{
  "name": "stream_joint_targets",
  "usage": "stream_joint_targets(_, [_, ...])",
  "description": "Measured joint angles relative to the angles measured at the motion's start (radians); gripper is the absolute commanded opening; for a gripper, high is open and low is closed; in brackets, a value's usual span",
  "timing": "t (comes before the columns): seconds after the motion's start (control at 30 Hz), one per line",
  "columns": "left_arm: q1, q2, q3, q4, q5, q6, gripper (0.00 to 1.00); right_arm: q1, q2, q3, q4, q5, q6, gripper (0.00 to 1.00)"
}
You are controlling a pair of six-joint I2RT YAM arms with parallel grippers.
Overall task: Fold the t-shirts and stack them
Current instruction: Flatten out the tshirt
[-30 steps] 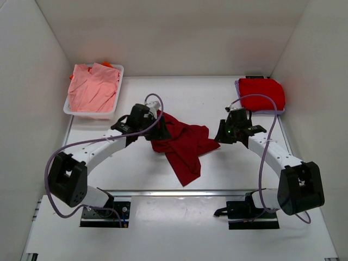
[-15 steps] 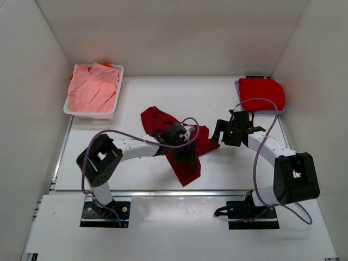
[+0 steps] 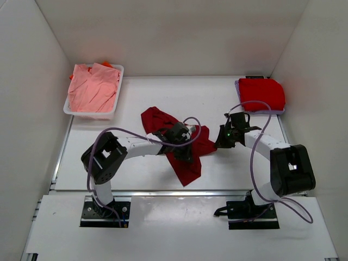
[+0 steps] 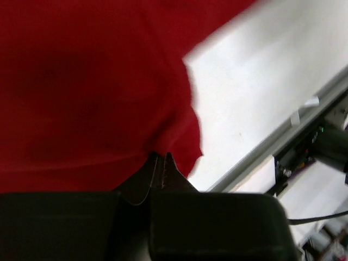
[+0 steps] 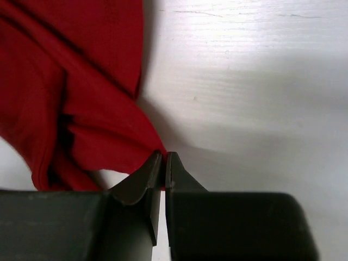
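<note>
left arm bent low, reaching right, jaws pinching an edge of the dark red t-shirt | right arm bent, reaching left, jaws pinching its right corner | shirt lies crumpled mid-surface | far right: bright red t-shirt, folded | far left: pink t-shirt in white tray

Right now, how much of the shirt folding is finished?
At least two look done: the bright red t-shirt sits folded on a purple one at the far right. In hand: the maroon t-shirt lies crumpled mid-table, with the left pincer and right pincer each shut on an edge. To do: fold it, then the pink t-shirt heaped in the white tray, and stack them.
</note>
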Motion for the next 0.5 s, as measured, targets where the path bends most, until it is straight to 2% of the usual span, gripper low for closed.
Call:
stream_joint_targets(0.13, [0.106, -0.066, 0.090, -0.129, -0.037, 0.055, 0.00, -0.060, -0.119, 0.064, -0.088, -0.023, -0.006, 0.00])
stream_joint_targets(0.4, [0.504, -0.312, 0.518, -0.282, -0.109, 0.144, 0.00, -0.255, -0.352, 0.410, -0.200, -0.047, -0.012, 0.00])
stream_joint_targets(0.5, [0.599, -0.386, 0.644, -0.328, -0.114, 0.162, 0.00, -0.281, -0.387, 0.540, -0.251, -0.047, -0.014, 0.00])
